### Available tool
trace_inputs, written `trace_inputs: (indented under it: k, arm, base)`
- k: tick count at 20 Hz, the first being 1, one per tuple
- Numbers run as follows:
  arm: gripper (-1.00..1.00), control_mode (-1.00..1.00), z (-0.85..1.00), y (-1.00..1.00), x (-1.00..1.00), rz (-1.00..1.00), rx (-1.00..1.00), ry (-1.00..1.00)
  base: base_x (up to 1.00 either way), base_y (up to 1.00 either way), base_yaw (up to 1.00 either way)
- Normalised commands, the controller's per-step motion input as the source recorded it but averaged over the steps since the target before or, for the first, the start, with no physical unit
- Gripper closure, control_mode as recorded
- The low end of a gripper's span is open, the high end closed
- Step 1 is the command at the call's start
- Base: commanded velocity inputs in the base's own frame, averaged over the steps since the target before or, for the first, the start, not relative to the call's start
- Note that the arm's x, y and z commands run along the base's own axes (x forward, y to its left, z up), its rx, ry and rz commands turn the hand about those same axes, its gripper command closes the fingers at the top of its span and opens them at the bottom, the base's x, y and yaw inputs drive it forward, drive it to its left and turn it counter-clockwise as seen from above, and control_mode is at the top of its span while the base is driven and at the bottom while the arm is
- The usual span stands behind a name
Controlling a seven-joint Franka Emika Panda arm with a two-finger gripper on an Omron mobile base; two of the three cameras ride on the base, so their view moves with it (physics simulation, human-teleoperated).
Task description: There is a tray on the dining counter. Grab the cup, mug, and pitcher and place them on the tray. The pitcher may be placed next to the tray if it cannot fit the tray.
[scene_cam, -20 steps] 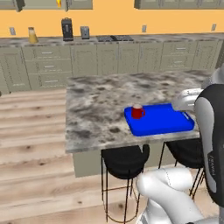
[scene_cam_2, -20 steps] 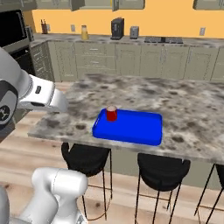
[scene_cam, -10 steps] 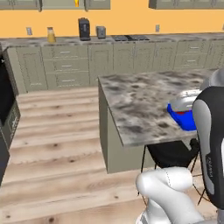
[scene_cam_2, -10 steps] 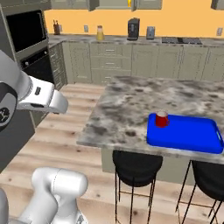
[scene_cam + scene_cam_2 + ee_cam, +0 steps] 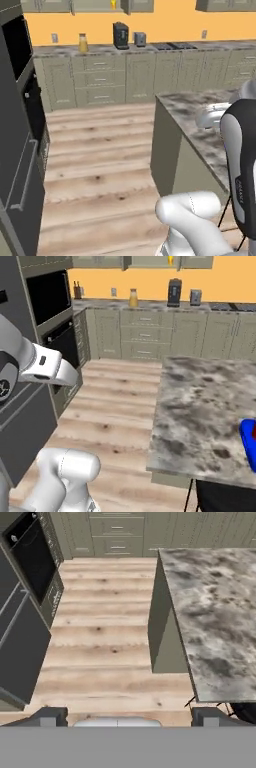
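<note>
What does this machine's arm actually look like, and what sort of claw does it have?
The arm is made of smooth, rounded glossy white shells joined by dark grey to black joints, like a chain of fat tubes. In the left base view one long link has a black panel with small pale lettering, too small to read. No loose cables show. The claw ends in two small, blocky dark grey finger tips.

Kitchen island to the right, wall counter behind.
The dining counter (image 5: 200, 401) stands right of open floor (image 5: 95, 155); the tray (image 5: 248, 438) lies near its front edge, the oven (image 5: 52, 331) stands left.
</note>
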Motion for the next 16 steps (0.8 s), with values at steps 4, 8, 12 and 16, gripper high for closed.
trace_inputs:
  k: [4,8,12,16]
  arm:
    - [-1.00,1.00,0.00,0.00,0.00,0.00,0.00,0.00]
    - [-1.00,1.00,0.00,0.00,0.00,0.00,0.00,0.00]
    - [-1.00,1.00,0.00,0.00,0.00,0.00,0.00,0.00]
    - [-1.00,1.00,0.00,0.00,0.00,0.00,0.00,0.00]
  base:
    - [1.00,1.00,0.00]
    - [1.00,0.56,0.00]
    - [1.00,0.00,-0.01]
    - [1.00,-0.29,-0.04]
